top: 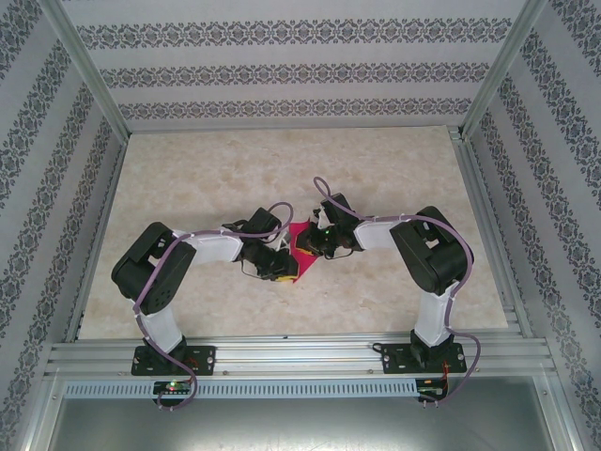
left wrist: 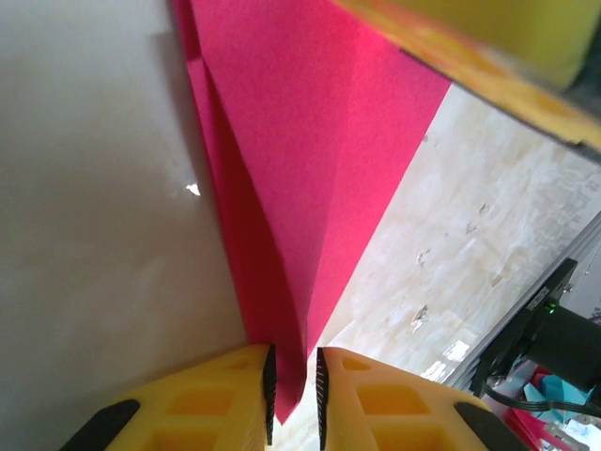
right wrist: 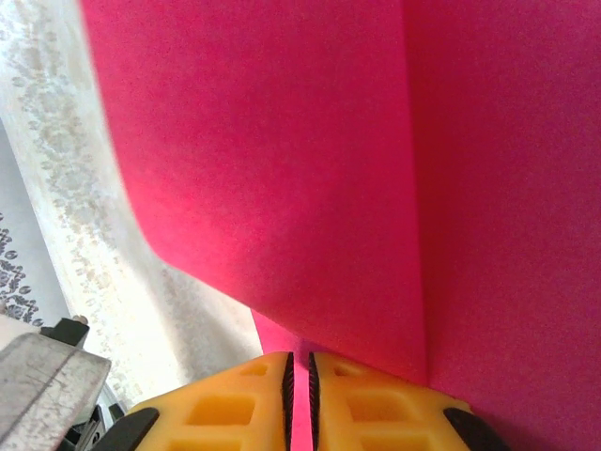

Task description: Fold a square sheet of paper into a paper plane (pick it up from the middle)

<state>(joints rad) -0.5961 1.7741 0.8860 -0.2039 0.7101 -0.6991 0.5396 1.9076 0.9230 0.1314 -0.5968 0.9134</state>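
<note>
The magenta-pink sheet of paper (top: 302,246) is folded into a pointed wedge with a centre crease and lies on the table between the two arms. In the left wrist view the paper (left wrist: 310,141) narrows to a tip that reaches down between the yellow fingers of my left gripper (left wrist: 293,376). Those jaws stand slightly apart, with a gap beside the right pad. My right gripper (right wrist: 300,376) is slightly open at an edge of the paper (right wrist: 282,160). From above, the left gripper (top: 285,263) and the right gripper (top: 315,242) sit close together at mid-table.
The marble-patterned table (top: 207,178) is walled by patterned panels and an aluminium frame (top: 300,355) at the near edge. A yellow finger of the right gripper (left wrist: 488,47) crosses the top right of the left wrist view.
</note>
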